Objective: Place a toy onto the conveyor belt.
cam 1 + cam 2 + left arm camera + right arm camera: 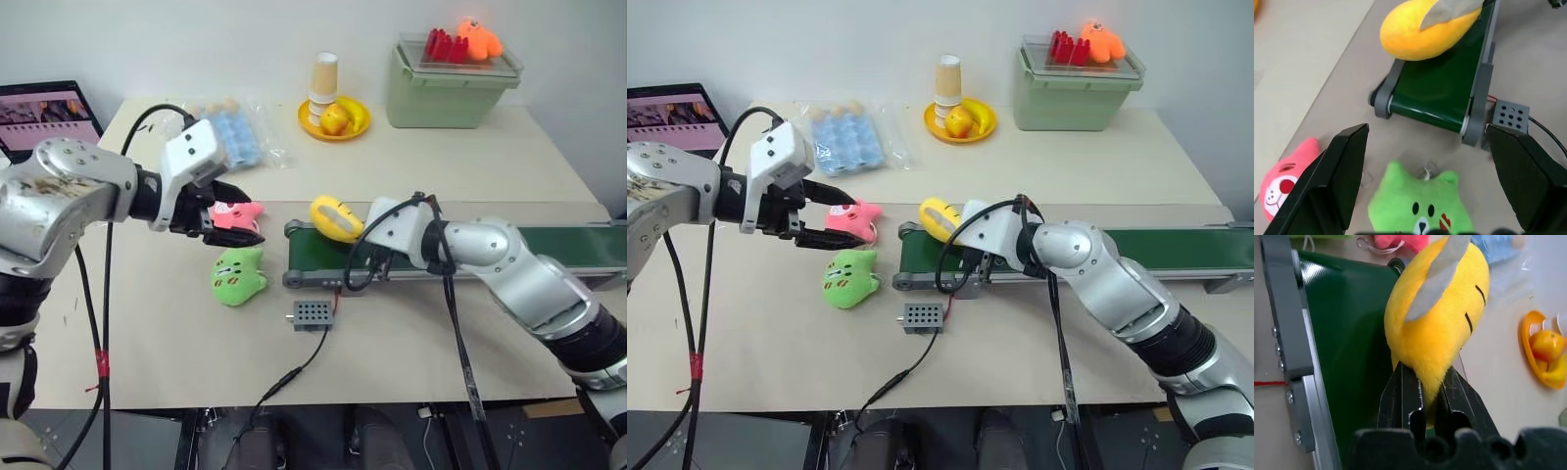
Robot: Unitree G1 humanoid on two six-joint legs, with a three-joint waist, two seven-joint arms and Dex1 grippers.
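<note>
Our right gripper [1422, 404] pinches yellow toy [1437, 318] over belt [1352, 333] end, probably touching; we release gently. Left gripper [1425, 166] open above green toy [1420, 205].

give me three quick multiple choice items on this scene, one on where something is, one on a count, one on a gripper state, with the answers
1. Where is the yellow toy?
A. in the green bin
B. at the end of the conveyor belt, pinched by the right gripper
C. on the yellow plate

2. How many plush toys lie on the table in front of the left gripper?
A. two
B. four
C. none

3. How does the left gripper stand?
A. shut on the green toy
B. shut on a cable
C. open, holding nothing

Answers:
1 B: the right wrist view shows the black fingers closed on the yellow toy's end over the dark-green belt.
2 A: a pink toy and a green toy lie side by side there.
3 C: in the left wrist view its fingers stand wide apart above the green toy, touching nothing.
</note>
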